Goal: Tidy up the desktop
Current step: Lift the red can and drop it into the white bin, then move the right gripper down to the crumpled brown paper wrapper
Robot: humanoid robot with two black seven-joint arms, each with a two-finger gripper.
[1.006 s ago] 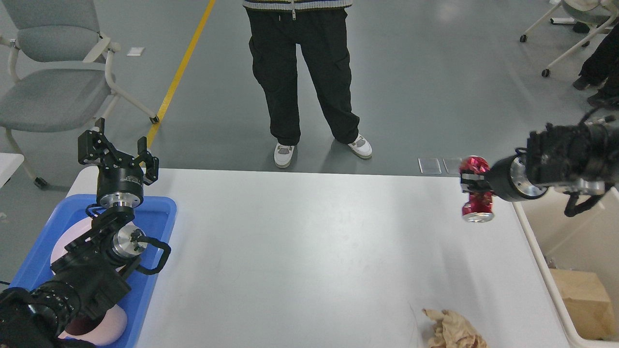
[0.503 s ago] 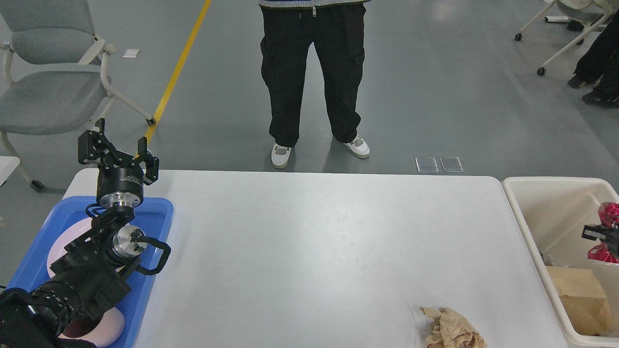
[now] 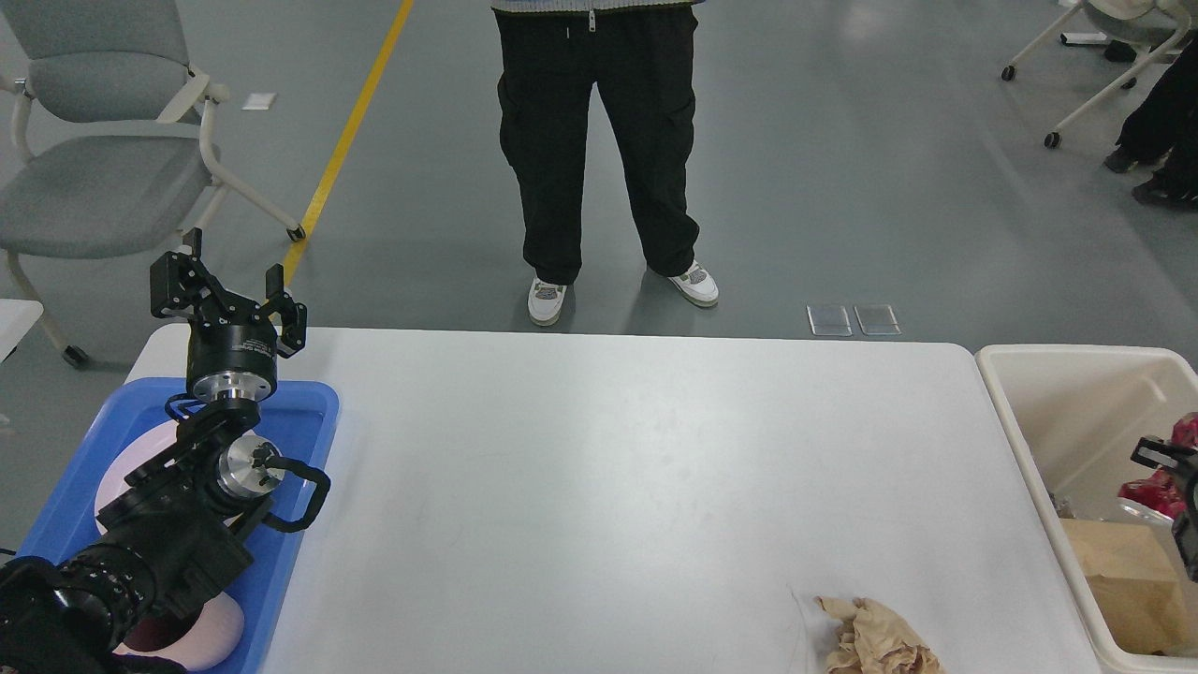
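The white desktop [image 3: 608,468] is mostly bare, with a crumpled brown paper wad [image 3: 875,641] lying at its near right. My left gripper [image 3: 229,295] stands open and empty, pointing level toward the far side, above the far end of the blue tray [image 3: 314,398]. My right gripper [image 3: 1170,459] shows only at the right edge, over the cream bin [image 3: 1020,374]. One black finger crosses a crushed red can [image 3: 1153,491] there. The frame edge cuts off the rest of that gripper.
The blue tray holds a pink plate [image 3: 117,473] and a pink bowl [image 3: 201,637], partly under my left arm. A brown paper bag [image 3: 1123,580] lies in the bin. A person [image 3: 599,140] stands just beyond the far table edge. A grey chair [image 3: 94,168] is at far left.
My right arm swung from over the table's far right corner to the bin with the red can, then sank a little there. The left arm stayed still.
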